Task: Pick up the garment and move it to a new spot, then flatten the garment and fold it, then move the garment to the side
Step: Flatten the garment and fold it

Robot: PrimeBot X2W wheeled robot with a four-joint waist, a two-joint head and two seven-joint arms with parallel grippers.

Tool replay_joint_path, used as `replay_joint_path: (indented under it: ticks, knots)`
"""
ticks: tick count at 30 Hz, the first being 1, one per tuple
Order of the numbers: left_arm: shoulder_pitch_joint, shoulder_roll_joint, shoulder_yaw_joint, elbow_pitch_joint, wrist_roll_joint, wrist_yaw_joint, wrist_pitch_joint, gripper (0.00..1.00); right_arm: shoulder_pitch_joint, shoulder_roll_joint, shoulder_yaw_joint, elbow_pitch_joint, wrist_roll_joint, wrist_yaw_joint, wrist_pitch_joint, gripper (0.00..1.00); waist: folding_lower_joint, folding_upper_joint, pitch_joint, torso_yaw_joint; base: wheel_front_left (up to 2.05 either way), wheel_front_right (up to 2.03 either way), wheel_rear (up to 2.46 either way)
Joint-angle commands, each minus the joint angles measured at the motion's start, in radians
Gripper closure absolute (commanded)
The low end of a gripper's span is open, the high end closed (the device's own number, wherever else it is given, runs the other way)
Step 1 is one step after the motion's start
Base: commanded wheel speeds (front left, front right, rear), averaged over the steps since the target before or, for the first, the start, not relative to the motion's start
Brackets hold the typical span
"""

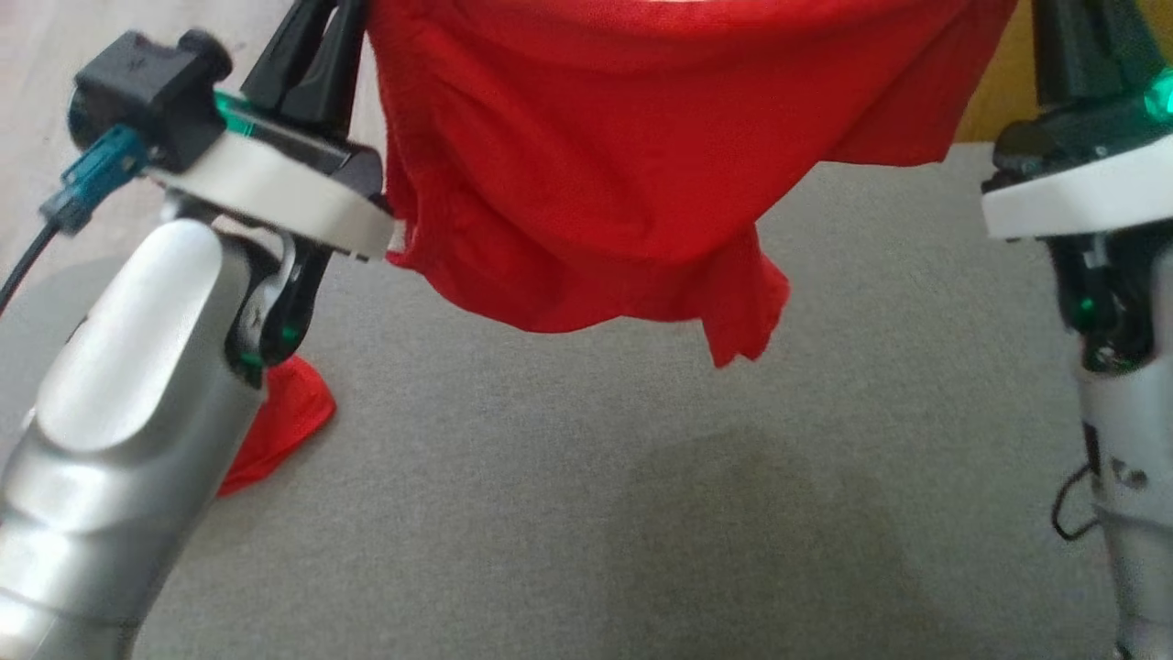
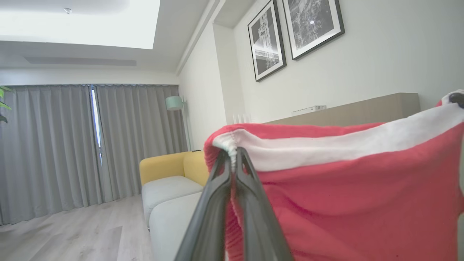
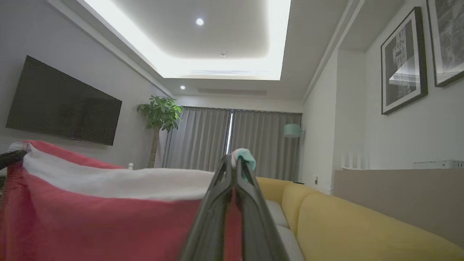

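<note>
On your left, the left gripper [image 1: 314,50] stands high with its fingers running out of the top of the head view. In its own wrist view that gripper [image 2: 232,154] is pinched tight on the white band [image 2: 326,145] of the garment [image 2: 344,195], the two fingers nearly meeting with only a bunch of cloth between them. Behind it you see a sofa [image 2: 165,168] and curtains [image 2: 47,145].

Below the left forearm a separate red cloth lies. It rests on the grey surface [image 1: 641,513], though the arm hides part of it.

Across the middle, the garment [image 1: 586,165] hangs between your two grippers, lifted clear of the surface. It sags in a curve, and one loose flap [image 1: 747,312] drops lowest, right of centre. Its shadow lies on the surface beneath.

On your right, the right gripper [image 1: 1086,46] is also raised, at the garment's far edge. Its wrist view shows the gripper [image 3: 233,165] clamped on the band [image 3: 119,181] the same way, fingers closed with a tuft of cloth poking out between the tips. The garment [image 3: 90,221] stretches away to that view's left, and the sofa [image 3: 344,224] lies beyond the fingers.
</note>
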Motion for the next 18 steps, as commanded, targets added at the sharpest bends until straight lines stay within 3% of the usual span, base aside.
replay_joint_path:
  ticks: [1,13,18]
  knots:
    - [-0.012,0.067,0.057,-0.079,0.002,0.026,-0.001,1.00,0.012,-0.024,0.013,-0.065,-0.021,-0.001,0.022,1.00,0.0000,-0.0001,-0.019,0.016,0.00,0.00,0.00]
    - [0.188,0.165,0.092,-0.512,-0.025,0.177,0.115,1.00,0.259,-0.021,-0.080,-0.365,-0.018,-0.001,0.196,1.00,0.0000,-0.0001,-0.031,0.036,0.00,0.00,0.00]
    - [0.186,0.190,0.101,-0.546,-0.029,0.197,0.159,1.00,0.243,-0.009,-0.096,-0.394,-0.043,-0.001,0.250,1.00,0.0000,-0.0001,0.021,0.031,0.00,0.00,0.00]
